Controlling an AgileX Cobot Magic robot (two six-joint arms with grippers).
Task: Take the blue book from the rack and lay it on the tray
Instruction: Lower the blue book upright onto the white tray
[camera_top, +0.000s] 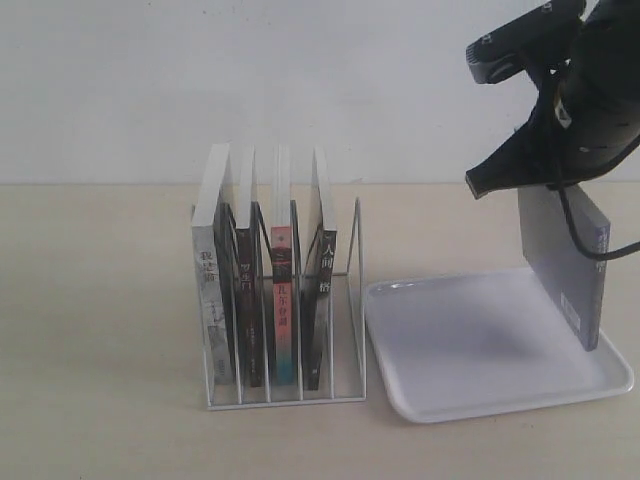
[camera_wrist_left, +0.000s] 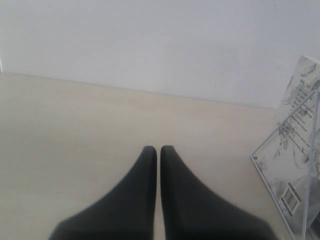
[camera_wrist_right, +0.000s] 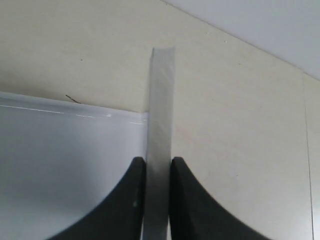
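Observation:
The blue book (camera_top: 565, 265) hangs upright over the right end of the white tray (camera_top: 470, 345), its greyish cover facing the camera and its lower corner near the tray's far-right rim. My right gripper (camera_top: 540, 188) is shut on the book's top edge. In the right wrist view the book's thin edge (camera_wrist_right: 161, 120) is pinched between the black fingers (camera_wrist_right: 158, 161), with the tray (camera_wrist_right: 65, 160) beneath and to one side. The white wire rack (camera_top: 352, 300) stands left of the tray. My left gripper (camera_wrist_left: 158, 149) is shut on nothing, low over bare table.
Several books remain upright in the rack: a grey-white one (camera_top: 212, 290), a black-spined one (camera_top: 246, 300), a pink-to-teal one (camera_top: 283, 300) and another black one (camera_top: 320, 290). The left wrist view shows the rack's wire (camera_wrist_left: 272, 187) and a marbled cover (camera_wrist_left: 299, 145). A white wall stands behind.

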